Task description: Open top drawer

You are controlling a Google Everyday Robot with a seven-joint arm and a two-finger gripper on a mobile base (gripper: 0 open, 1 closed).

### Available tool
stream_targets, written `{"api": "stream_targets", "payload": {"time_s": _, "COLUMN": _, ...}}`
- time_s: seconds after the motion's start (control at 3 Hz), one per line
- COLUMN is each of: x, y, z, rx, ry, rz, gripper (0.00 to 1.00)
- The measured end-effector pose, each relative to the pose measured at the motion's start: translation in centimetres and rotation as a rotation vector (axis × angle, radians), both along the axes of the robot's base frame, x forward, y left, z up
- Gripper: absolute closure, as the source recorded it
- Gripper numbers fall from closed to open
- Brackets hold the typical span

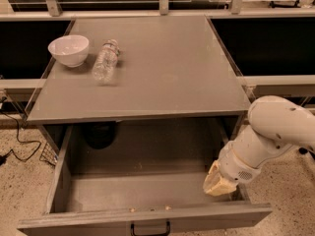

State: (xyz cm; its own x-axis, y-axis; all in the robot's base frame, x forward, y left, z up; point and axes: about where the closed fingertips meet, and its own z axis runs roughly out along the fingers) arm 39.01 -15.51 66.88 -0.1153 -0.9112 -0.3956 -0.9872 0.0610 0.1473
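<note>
We see the drawer [138,193] standing far out from under the table [172,68], so we judge the opening nearly finished. The gripper [219,183] hangs low inside its right side, perhaps to push the front wall outward, and it is nearly shut. The handle [150,228] is cut off by the lower edge, and a dark shape [100,134] at the back left inside the drawer is unclear to us.

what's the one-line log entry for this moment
top drawer: open, pulled far out | gripper: low inside drawer, right side | countertop: white bowl, bottle lying flat
</note>
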Motion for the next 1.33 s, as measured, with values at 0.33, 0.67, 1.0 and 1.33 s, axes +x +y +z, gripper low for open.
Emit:
{"api": "stream_targets", "payload": {"time_s": 0.33, "x": -0.17, "y": 0.20, "z": -0.08, "rx": 0.000, "ry": 0.031, "rz": 0.017, "gripper": 0.74}}
{"api": "stream_targets", "payload": {"time_s": 0.67, "x": -0.18, "y": 0.20, "z": -0.09, "rx": 0.000, "ry": 0.032, "rz": 0.018, "gripper": 0.50}}
{"api": "stream_targets", "payload": {"time_s": 1.0, "x": -0.18, "y": 0.21, "z": -0.08, "rx": 0.000, "ry": 0.032, "rz": 0.018, "gripper": 0.27}}
{"api": "stream_targets", "payload": {"time_s": 1.33, "x": -0.18, "y": 0.21, "z": -0.08, "rx": 0.000, "ry": 0.032, "rz": 0.018, "gripper": 0.04}}
